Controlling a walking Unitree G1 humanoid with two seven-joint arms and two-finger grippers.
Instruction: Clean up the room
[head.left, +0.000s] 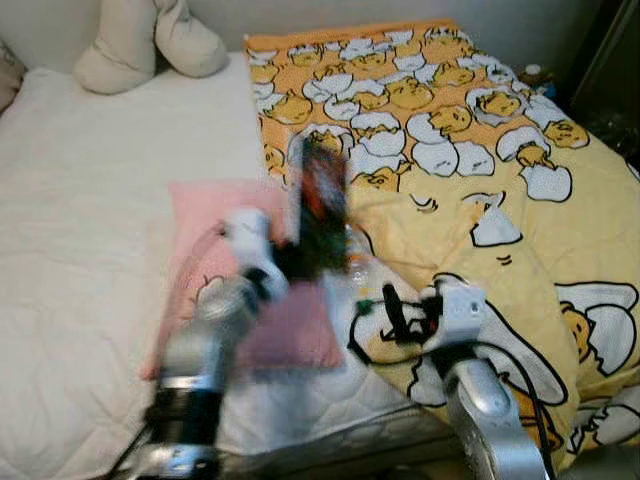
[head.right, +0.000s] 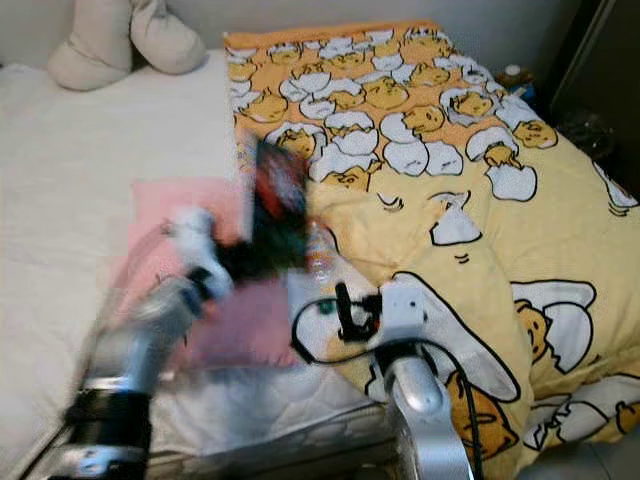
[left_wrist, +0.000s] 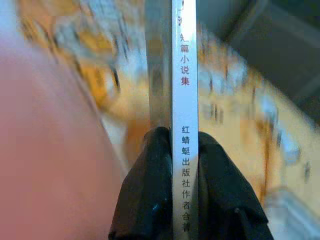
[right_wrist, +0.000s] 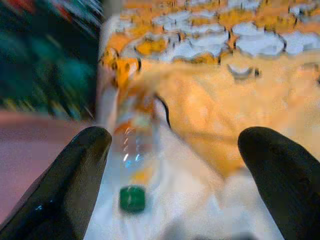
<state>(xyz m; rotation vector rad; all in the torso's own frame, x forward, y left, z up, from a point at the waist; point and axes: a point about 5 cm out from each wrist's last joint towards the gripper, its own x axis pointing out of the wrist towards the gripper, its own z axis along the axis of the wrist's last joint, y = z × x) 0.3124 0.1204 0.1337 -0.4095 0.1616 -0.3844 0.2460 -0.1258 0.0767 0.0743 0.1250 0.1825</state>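
Left gripper (left_wrist: 182, 137) clamps the book (head.left: 318, 205) by its spine; carry it upright. Right gripper (right_wrist: 175, 145), fingers wide, should straddle the bottle (right_wrist: 132, 150) squarely

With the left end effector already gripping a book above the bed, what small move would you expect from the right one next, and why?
Probably a short advance of the right end effector onto the clear plastic bottle with a green cap. Its fingers are spread wide with the bottle lying between them on the white sheet beside the yellow cartoon-print blanket, while the left end effector is clamped on the thin dark-covered book.
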